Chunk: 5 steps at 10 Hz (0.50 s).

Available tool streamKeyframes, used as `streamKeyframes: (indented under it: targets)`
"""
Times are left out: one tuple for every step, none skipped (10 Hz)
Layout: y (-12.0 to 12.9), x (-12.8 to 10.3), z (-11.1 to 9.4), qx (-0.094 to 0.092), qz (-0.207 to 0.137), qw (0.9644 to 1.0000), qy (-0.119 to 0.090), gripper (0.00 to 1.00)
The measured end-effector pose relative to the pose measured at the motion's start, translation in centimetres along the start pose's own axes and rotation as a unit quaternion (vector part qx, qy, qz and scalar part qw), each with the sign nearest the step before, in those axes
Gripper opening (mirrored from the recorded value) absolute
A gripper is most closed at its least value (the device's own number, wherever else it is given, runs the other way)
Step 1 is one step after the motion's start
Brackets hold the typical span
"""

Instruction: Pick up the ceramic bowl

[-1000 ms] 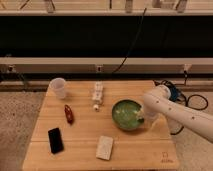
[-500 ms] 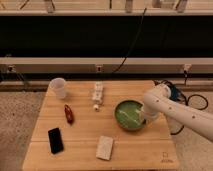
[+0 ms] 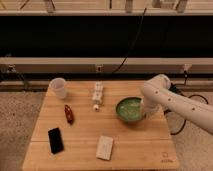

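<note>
The ceramic bowl [image 3: 129, 109], round and glossy green with a mottled lighter inside and a dark rim, is at the right middle of the wooden table [image 3: 135, 147]. It looks raised a little off the wood. My gripper [image 3: 144, 112] is at the bowl's right rim, at the end of the white arm [image 3: 172, 102] that reaches in from the right. It is shut on the rim. The arm's wrist hides most of the gripper.
A translucent whitish cup [image 3: 58, 87] stands at the back left. A white ridged object [image 3: 98, 94] lies left of the bowl. A red object [image 3: 68, 113], a black phone [image 3: 55, 140] and a white packet [image 3: 105, 147] lie toward the front. Cables hang at the right edge.
The arm has risen, and the bowl has moved up and slightly right with it. The other objects have not moved.
</note>
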Motion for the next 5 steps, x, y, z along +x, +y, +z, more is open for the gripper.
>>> streamKeyframes:
  targets:
    - [-0.2,0.2,-0.5,0.000,-0.003,1.0000,0.003,0.00]
    - [-0.3,0.5,-1.7,-0.002,-0.008,0.9999,0.007,0.00]
    - [-0.5,0.7,-2.8,-0.002,-0.011,0.9999,0.008,0.00]
    - [-0.7,0.9,-3.5,-0.003,-0.014,0.9999,0.009,0.00]
    - [-0.8,1.0,-4.0,-0.003,-0.017,0.9998,0.011,0.00]
